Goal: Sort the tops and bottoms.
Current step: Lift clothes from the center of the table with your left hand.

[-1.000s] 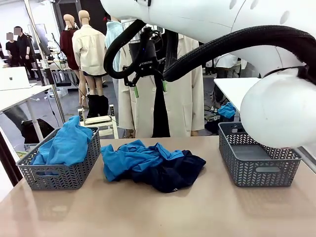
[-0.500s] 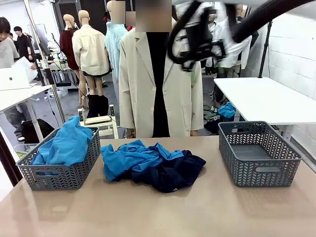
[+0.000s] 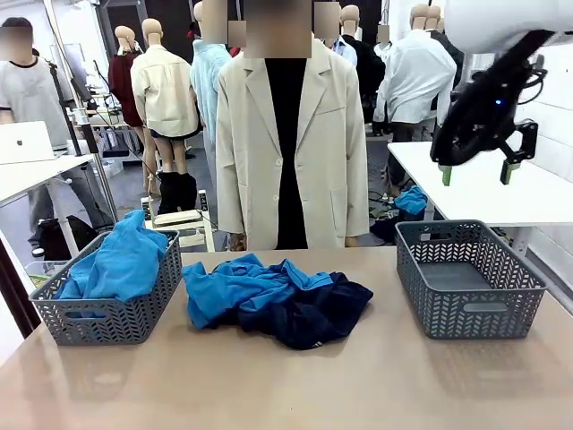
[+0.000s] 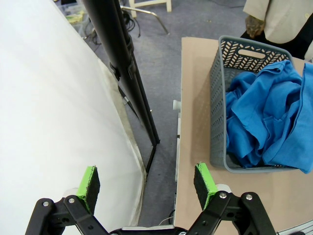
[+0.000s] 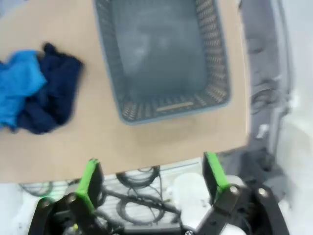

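A heap of bright blue tops (image 3: 237, 287) and dark navy bottoms (image 3: 322, 312) lies mid-table; the right wrist view shows the blue tops (image 5: 17, 88) and navy bottoms (image 5: 51, 95) at its left. More blue tops (image 3: 121, 264) fill the left grey basket (image 3: 107, 313), seen as blue tops (image 4: 269, 117) in the basket (image 4: 220, 98) from the left wrist. My right gripper (image 3: 474, 172) hangs open high up near the right grey basket (image 3: 466, 282), nothing between its fingers (image 5: 90, 178). My left gripper (image 4: 146, 182) is open, off the table's left edge.
A person in a cream coat (image 3: 282, 143) stands at the far side of the table, a hand (image 4: 254, 24) near the left basket. The right basket (image 5: 161, 58) holds nothing. A black pole (image 4: 124, 68) and white surface sit beside the left gripper.
The right arm has swung from in front of the person, across to the right, and now hangs near the right basket. The heap and both baskets have not moved.
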You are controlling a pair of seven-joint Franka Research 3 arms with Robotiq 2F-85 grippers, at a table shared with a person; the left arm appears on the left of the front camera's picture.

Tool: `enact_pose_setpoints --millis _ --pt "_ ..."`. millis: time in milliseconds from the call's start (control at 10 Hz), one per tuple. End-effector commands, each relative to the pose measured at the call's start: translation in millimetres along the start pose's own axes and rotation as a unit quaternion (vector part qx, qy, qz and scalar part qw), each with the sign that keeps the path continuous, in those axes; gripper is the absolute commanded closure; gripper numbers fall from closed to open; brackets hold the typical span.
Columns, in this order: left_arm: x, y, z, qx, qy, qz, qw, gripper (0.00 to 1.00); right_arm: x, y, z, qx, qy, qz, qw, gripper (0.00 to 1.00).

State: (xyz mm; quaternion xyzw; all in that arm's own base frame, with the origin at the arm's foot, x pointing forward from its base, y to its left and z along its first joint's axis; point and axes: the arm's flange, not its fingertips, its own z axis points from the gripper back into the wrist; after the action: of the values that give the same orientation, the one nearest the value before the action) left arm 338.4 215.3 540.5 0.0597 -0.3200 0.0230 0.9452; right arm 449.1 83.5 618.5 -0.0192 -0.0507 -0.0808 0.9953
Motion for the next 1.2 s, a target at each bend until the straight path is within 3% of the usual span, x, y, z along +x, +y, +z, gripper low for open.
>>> enact_pose_setpoints --millis 0,200,300,400,600,900,1100 --pt "0 2 0 0.004 0.004 -0.009 1.0 0.0 24 50 23 -0.048 0.016 0.051 0.997 0.0" --pt "0 0 0 0.0 0.0 0.0 1.0 0.0 24 50 23 -0.048 0.016 0.051 0.997 0.0" --pt "3 -23 25 -0.03 -0.039 -0.031 0.998 0.0 24 50 23 -0.048 0.016 0.051 0.997 0.0" --pt "11 -52 46 -0.042 -0.082 -0.069 0.993 0.0 24 50 23 -0.048 0.016 0.051 0.997 0.0" --pt "27 -137 85 -0.077 -0.158 -0.207 0.962 0.0 24 50 23 -0.048 0.016 0.051 0.997 0.0" --pt "27 -246 92 -0.137 -0.152 -0.305 0.93 0.0 24 50 23 -0.048 0.016 0.051 0.997 0.0" --pt "19 -289 80 -0.142 -0.145 -0.301 0.932 0.0 24 50 23 -0.048 0.016 0.051 0.997 0.0"
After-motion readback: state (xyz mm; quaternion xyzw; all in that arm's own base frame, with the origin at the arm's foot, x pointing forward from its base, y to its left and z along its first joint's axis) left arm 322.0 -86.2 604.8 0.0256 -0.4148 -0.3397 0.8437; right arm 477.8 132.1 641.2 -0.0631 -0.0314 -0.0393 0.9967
